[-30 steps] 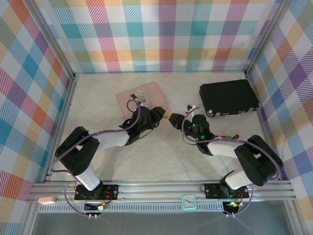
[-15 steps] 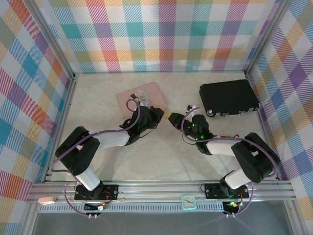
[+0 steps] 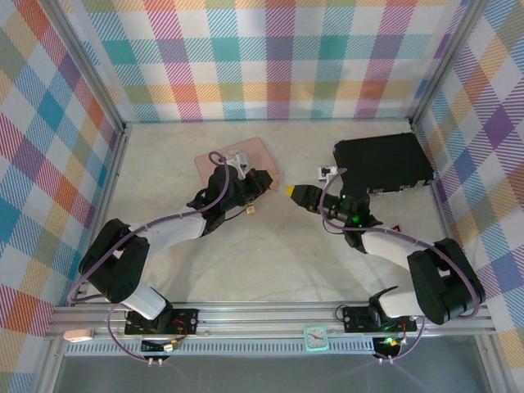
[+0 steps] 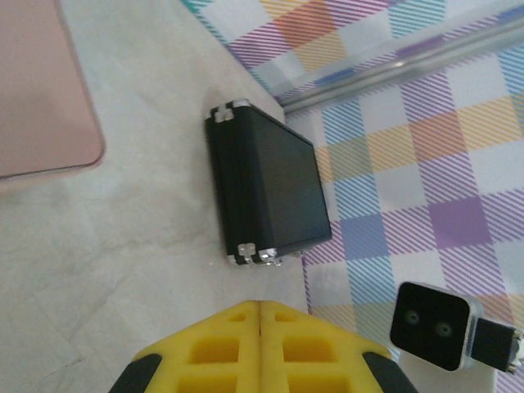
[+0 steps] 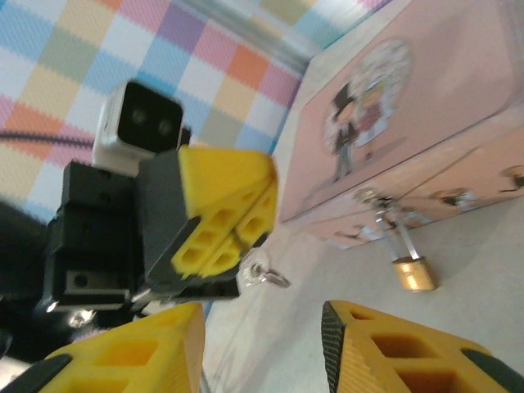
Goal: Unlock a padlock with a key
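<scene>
- The left hand (image 4: 258, 315) has its yellow fingers (image 5: 221, 205) pressed together, with no gap between them in its own wrist view.
- In the right wrist view a small silver key (image 5: 264, 273) sits just under the tips of these fingers. I cannot tell if it is pinched between them or only touches them.
- The right hand (image 5: 262, 315) is spread. Its two yellow fingers stand apart and nothing is between them, only the bare counter (image 3: 270, 254).
- In the top view the right hand (image 3: 299, 194) points toward the left hand, and the two are near each other but not touching.
- The padlock (image 5: 409, 274) is small and brass-gold. It hangs by its thin silver shackle (image 5: 391, 233) from the clasp on the side wall of the pink tin (image 5: 409, 131).
- The body of the padlock is low beside the tin, at the counter. It is near the left hand but apart from it.
- I cannot tell if the shackle is locked or released.
- The pink tin lies flat on the counter, with cartoon figures on its lid.
- A black case (image 3: 383, 164) lies on the right side of the counter, well apart from the tin.
</scene>
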Motion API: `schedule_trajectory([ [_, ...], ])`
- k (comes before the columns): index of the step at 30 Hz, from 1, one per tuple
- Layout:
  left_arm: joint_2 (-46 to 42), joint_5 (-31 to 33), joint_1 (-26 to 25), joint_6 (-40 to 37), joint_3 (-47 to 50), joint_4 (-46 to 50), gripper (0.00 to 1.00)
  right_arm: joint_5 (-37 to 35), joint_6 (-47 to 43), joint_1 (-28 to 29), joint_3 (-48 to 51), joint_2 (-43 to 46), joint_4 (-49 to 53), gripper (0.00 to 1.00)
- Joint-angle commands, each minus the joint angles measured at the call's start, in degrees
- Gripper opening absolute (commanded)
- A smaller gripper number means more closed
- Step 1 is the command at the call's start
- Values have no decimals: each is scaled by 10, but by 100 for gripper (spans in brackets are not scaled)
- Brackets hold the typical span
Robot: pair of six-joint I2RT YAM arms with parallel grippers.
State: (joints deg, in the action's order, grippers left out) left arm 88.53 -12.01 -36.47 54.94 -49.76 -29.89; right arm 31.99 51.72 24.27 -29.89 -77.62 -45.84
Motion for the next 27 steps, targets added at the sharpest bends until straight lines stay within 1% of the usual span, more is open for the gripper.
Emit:
schedule_trajectory([
  [1,-13,-59,2,-51,-6,-45,0,86,-15,-2,-22,-18,-61,42],
  [6,-13,-87,2,-61,5,-97,0,111,12,-2,-26,-40,-128,42],
  [14,-16,-101,2,-57,14,-132,0,104,14,-2,-25,-48,-140,40],
  [23,-13,-109,2,-38,21,-154,0,66,7,-2,-23,-46,-142,41],
  [24,-12,-109,2,-37,22,-154,0,66,10,-2,-24,-48,-147,40],
  [27,-12,-109,2,-34,21,-156,0,72,24,-2,-26,-60,-171,33],
])
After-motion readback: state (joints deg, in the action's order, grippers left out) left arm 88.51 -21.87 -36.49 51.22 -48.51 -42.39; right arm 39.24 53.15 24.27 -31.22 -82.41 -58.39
